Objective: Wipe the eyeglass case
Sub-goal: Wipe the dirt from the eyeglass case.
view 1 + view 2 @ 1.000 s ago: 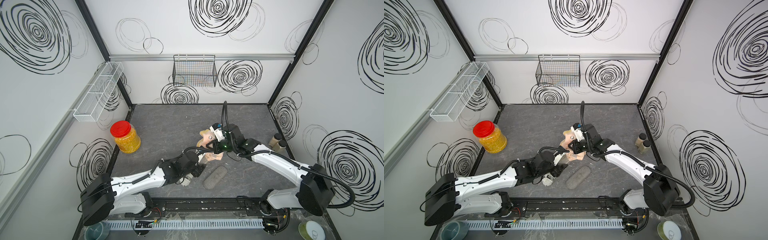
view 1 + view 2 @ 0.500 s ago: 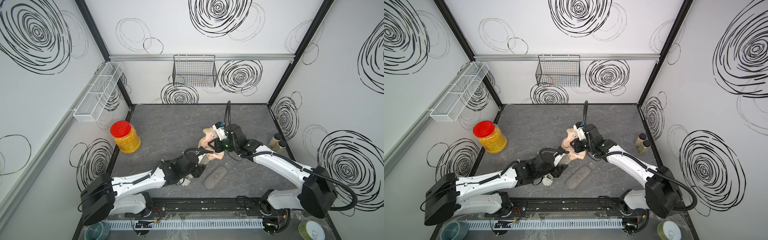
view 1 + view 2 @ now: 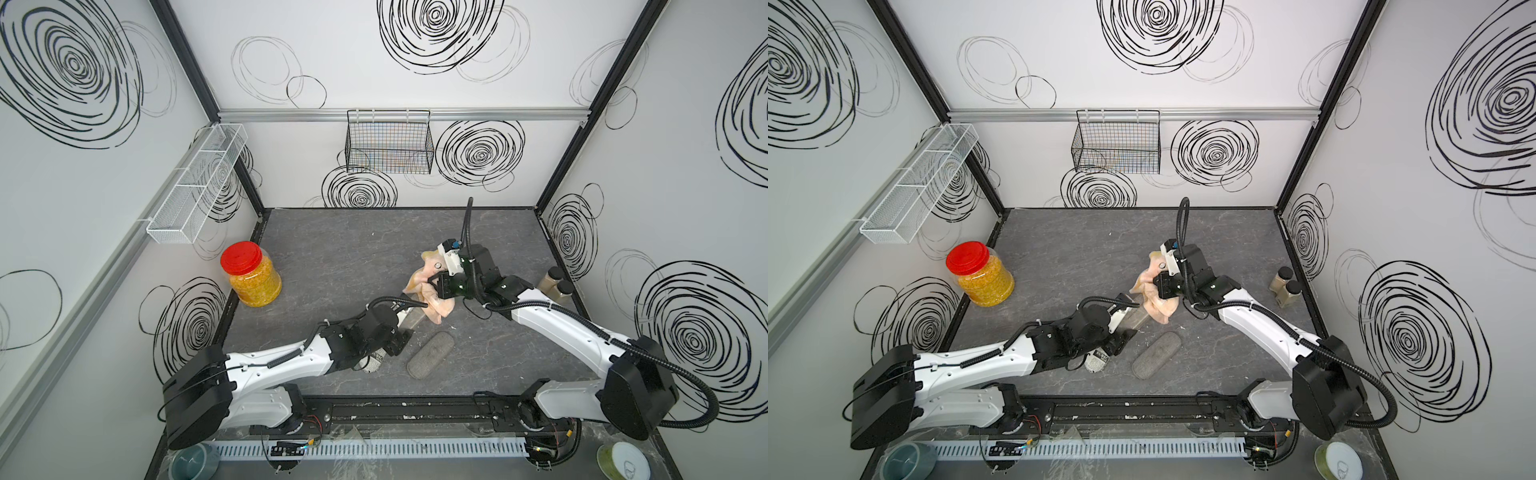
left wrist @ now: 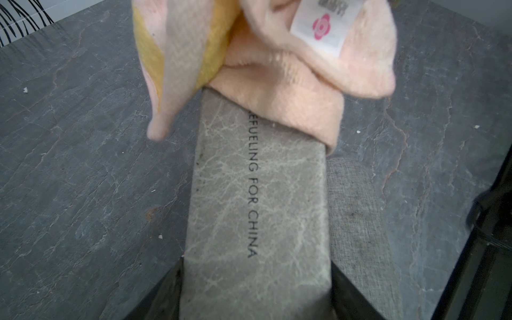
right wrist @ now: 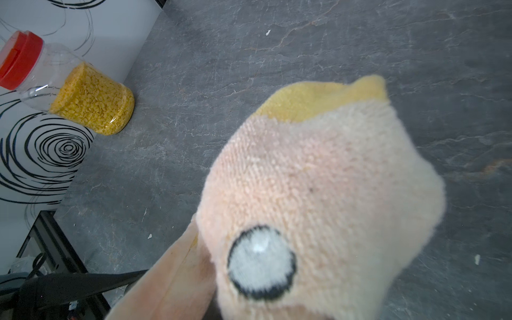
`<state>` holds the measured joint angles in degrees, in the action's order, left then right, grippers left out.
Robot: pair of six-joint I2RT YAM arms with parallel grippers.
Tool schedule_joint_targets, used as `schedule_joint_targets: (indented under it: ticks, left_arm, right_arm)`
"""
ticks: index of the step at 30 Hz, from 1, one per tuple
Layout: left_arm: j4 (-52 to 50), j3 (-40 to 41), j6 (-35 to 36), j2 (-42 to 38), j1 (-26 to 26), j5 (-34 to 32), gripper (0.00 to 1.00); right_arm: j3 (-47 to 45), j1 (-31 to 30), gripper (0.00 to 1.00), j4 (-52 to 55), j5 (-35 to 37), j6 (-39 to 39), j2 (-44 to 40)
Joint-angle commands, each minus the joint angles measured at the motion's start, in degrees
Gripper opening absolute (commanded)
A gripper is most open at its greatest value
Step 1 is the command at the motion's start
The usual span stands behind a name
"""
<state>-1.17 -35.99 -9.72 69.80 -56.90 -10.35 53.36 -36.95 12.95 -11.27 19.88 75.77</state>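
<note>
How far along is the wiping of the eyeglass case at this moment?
Done: the left tool grips the eyeglass case by one end, and the right tool holds the cloth. In hand: the cloth lies over the case's far end. Left: the lettered face nearer the left tool is uncovered, so it probably needs more strokes.
</note>
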Motion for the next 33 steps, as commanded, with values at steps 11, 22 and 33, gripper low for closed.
schedule_joint_targets:
  ticks: [11,22,33]
  left_arm:
    - [5.5,-0.3,-1.0,-1.4,-0.1,-0.4,0.61]
    - [8.3,4.8,-4.9,-6.1,5.5,10.3,0.61]
    - [24.7,13.2,-22.7,-9.0,26.1,43.6,0.62]
  right_arm:
    - [2.1,-2.9,0.00,3.1,4.0,0.7,2.9]
    - [-2.6,5.0,0.00,2.0,6.1,4.2,-7.2]
    - [-9.2,-3.3,0.00,-13.9,-10.7,1.9,-12.7]
